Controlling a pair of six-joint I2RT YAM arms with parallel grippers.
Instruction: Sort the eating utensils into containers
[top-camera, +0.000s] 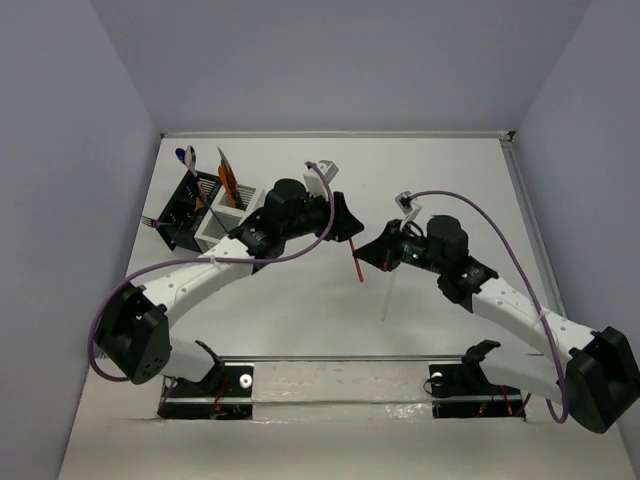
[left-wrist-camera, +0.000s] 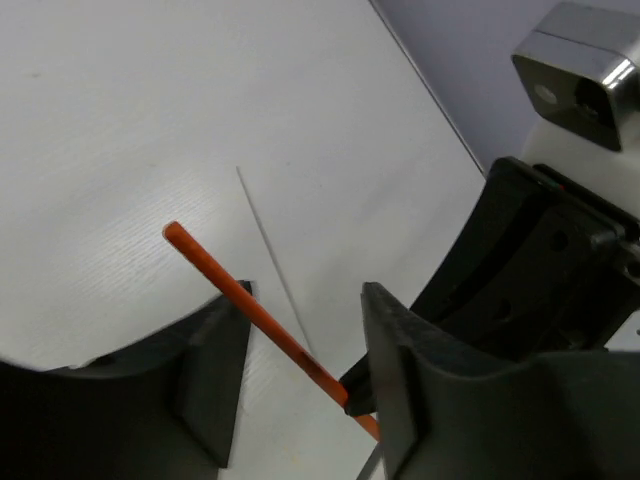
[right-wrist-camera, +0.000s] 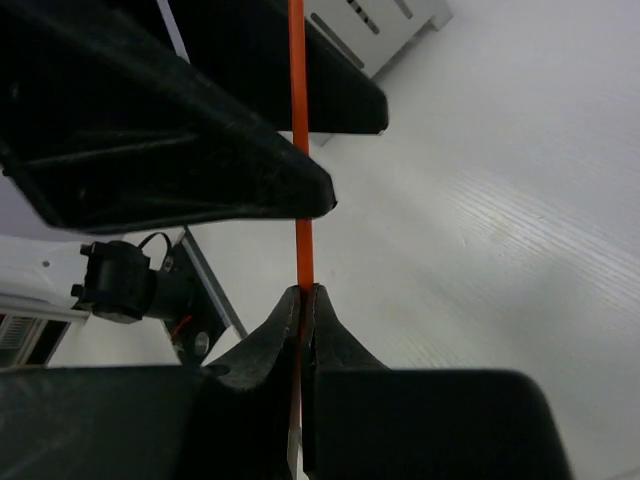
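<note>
An orange stick (top-camera: 356, 262) (left-wrist-camera: 230, 285) (right-wrist-camera: 298, 100) hangs above the table, and my right gripper (top-camera: 370, 254) (right-wrist-camera: 305, 295) is shut on its lower part. My left gripper (top-camera: 350, 230) (left-wrist-camera: 305, 300) is open, one finger on each side of the stick and a gap still showing to each. The black container (top-camera: 185, 208) and the white container (top-camera: 228, 222) stand joined at the back left, behind the left arm. Several utensils stick out of them, among them a blue spoon (top-camera: 187, 155) and an orange piece (top-camera: 226, 175).
A thin white stick (top-camera: 389, 290) (left-wrist-camera: 268, 245) lies on the table below the grippers. A corner of the white container (right-wrist-camera: 375, 25) shows in the right wrist view. The table's back wall and side walls stand close around.
</note>
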